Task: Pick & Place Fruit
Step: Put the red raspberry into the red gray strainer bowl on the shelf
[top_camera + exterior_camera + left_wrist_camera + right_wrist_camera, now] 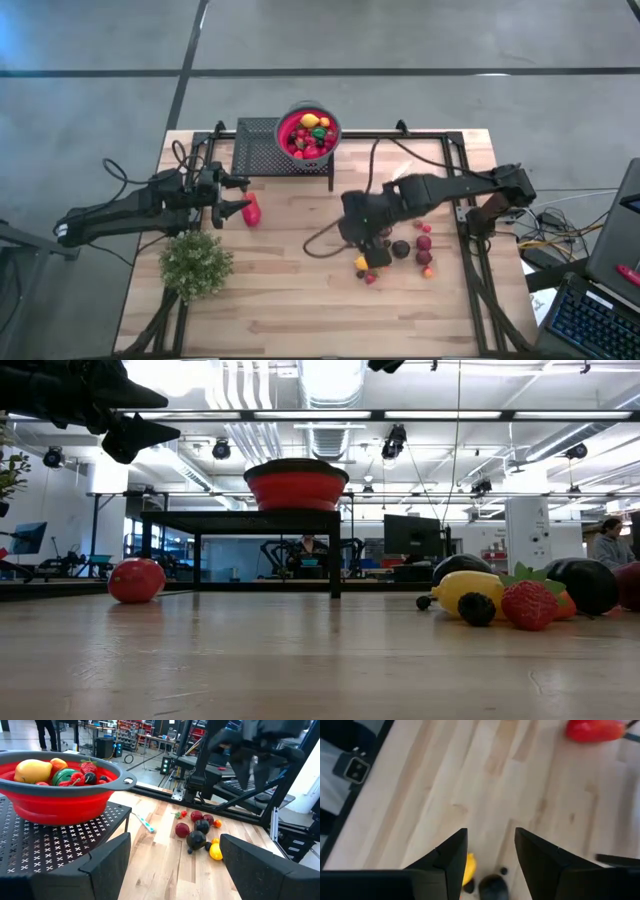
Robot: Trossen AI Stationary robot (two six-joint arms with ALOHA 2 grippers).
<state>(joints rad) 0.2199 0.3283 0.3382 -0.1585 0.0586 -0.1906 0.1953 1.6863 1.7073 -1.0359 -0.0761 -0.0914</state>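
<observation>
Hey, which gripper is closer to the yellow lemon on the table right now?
Right. The right gripper hangs open high above the yellow lemon at the edge of the loose fruit pile. The left gripper, also open, is far across the table beside the larger red piece.

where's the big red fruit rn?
In the high view the big red fruit lies on the table's left side, just right of the left gripper, above the green plant.

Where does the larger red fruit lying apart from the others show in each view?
High view: larger red fruit, left of centre, beside the left end effector.
Low view: at left on the table.
Left wrist view: not in it.
Right wrist view: top right corner.
Shared landmark: the red bowl, absent from the right wrist view.
</observation>
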